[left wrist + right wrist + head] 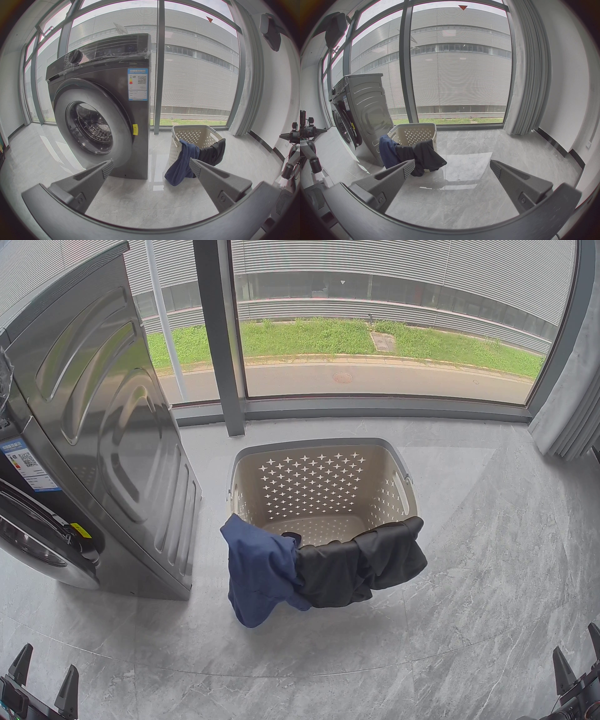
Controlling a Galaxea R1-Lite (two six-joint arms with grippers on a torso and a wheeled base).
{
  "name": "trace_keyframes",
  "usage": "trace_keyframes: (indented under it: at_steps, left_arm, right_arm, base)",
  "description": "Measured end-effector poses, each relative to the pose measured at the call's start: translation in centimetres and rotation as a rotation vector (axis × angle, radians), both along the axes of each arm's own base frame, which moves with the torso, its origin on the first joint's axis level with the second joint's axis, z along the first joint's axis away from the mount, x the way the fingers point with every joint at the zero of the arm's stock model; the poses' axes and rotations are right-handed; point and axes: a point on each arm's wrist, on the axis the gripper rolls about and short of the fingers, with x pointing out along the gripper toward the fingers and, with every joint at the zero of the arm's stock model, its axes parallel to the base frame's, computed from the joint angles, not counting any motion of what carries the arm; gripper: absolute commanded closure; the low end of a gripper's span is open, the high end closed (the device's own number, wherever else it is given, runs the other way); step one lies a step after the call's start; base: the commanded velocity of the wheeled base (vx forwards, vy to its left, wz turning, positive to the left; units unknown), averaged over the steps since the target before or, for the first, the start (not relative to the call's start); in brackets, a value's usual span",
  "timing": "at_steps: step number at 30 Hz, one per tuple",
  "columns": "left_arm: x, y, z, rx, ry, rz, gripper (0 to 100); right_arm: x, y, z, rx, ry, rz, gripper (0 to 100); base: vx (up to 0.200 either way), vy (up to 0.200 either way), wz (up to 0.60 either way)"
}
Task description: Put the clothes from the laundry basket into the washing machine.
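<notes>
Pose: hovering high over floor (475, 615) with left gripper (150, 162) and right gripper (451, 162) gaping wide, empty, facing laundry basket (319, 444) carrying blue garment (256, 571) and black garment (365, 559) on its rim.

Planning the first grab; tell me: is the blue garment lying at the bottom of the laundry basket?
No, the blue garment hangs over the front rim of the laundry basket, draping outside.

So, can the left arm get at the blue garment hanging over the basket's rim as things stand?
Probably yes. The left gripper is open, and only bare floor lies between it and the blue garment. The washing machine stands off to the side. Still, it looks far off, so reach is uncertain.
</notes>
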Motion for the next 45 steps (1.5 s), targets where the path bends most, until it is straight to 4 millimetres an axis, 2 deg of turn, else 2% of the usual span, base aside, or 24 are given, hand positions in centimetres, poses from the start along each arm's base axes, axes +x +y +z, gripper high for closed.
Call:
trace_keyframes:
  at_steps: [45]
  left_arm:
    - [0.0, 0.0, 0.0, 0.0, 0.0, 0.001, 0]
  right_arm:
    - [0.0, 0.0, 0.0, 0.0, 0.0, 0.0, 0]
  base:
    - [0.0, 0.2, 0.0]
